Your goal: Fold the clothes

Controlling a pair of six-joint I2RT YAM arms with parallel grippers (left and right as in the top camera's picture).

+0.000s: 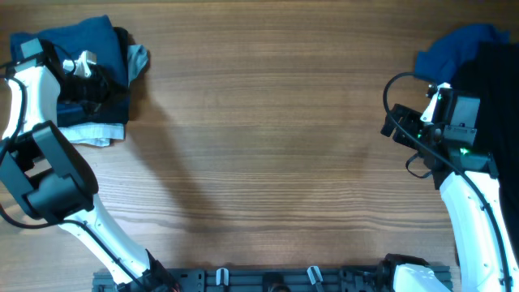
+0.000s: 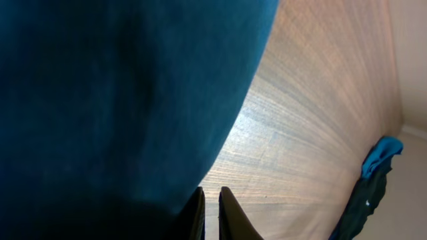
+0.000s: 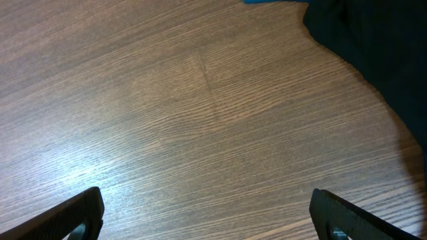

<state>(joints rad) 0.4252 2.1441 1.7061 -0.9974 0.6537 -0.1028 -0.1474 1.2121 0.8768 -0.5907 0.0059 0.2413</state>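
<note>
A stack of folded clothes lies at the table's far left corner, with a dark blue garment on top and a pale grey-white one underneath. My left gripper sits over this stack. In the left wrist view its fingers are nearly together with nothing between them, right beside the dark blue fabric. A loose pile at the far right holds a brighter blue garment and a black one. My right gripper is wide open and empty above bare wood, left of the black garment.
The wooden table stretches between the two piles. The right pile also shows far off in the left wrist view. The arm bases stand along the table's front edge.
</note>
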